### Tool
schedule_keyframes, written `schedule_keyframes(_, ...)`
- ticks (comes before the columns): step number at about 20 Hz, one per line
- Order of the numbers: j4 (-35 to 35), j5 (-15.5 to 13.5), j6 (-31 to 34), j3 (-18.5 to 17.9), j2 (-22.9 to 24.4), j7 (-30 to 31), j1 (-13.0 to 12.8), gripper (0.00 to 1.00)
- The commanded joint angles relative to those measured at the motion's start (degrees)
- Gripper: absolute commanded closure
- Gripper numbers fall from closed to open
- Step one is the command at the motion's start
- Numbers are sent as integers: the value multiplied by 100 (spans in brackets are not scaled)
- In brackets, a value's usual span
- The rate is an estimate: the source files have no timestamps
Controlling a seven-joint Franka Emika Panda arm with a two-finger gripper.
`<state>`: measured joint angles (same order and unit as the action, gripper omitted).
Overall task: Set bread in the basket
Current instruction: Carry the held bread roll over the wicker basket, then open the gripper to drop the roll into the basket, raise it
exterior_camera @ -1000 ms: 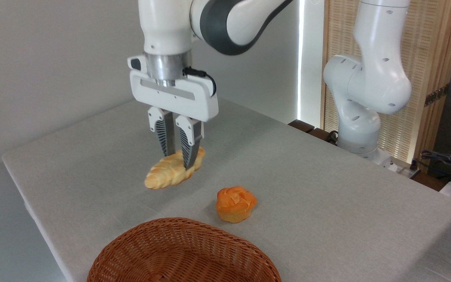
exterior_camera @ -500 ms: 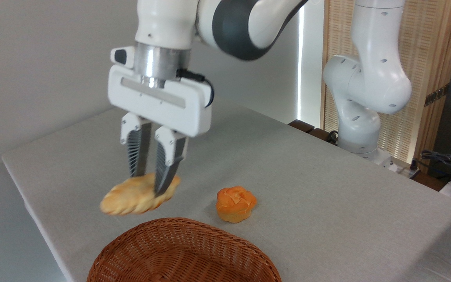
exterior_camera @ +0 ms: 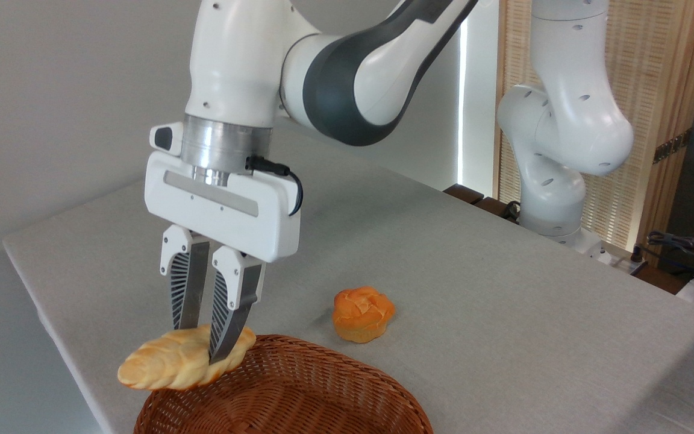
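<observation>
Covering the table [exterior_camera: 473,289], pale grey cloth, slatted wooden screen [exterior_camera: 666,90] behind, pincer [exterior_camera: 199,352] clamped on bread [exterior_camera: 166,364].

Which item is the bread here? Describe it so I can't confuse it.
Start at the basket at the bottom edge. The bread hangs over its left rim, held in the gripper. It's long, pale and ridged, unlike the round orange bun on the table.

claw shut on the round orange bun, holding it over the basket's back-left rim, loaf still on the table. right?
Wrong item. The camera view shows the claw shut on the long pale loaf over the basket's back-left rim; the round orange bun sits on the table.
</observation>
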<state>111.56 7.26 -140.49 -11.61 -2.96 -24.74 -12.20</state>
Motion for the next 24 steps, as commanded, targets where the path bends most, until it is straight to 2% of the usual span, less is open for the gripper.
schedule_keyframes(1, -91, 109, -14, -52, -29, -40, -54, 0)
schedule_keyframes(17, -108, 109, 47, 1, 76, 4, -71, 0)
schedule_keyframes(21, -179, 56, 741, 141, 392, -5, -133, 0)
schedule_keyframes(24, -240, -92, 1556, 317, 664, -5, -133, 0)
